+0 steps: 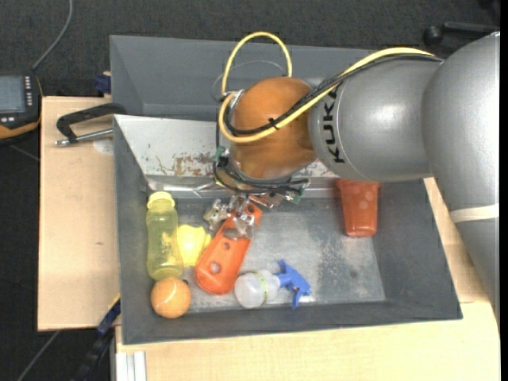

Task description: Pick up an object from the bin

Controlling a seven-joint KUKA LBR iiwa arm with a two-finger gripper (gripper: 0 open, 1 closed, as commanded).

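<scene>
My gripper (pixel 231 214) hangs low near the middle of the bin, its metal fingers right at the upper end of an orange plastic tool (pixel 221 260) that lies tilted on the floor. Whether the fingers touch or clasp the tool I cannot make out. Just left of the tool lies a small yellow soft piece (pixel 190 243), and beyond it a yellow-green bottle (pixel 163 236) lies lengthwise. A clear spray bottle with a blue trigger (pixel 272 286) rests below and to the right of the tool.
An orange ball (pixel 171 298) sits in the front left corner. An orange-red cup (pixel 359 206) lies on its side near the right wall. The arm and its orange cover hang over the back of the bin.
</scene>
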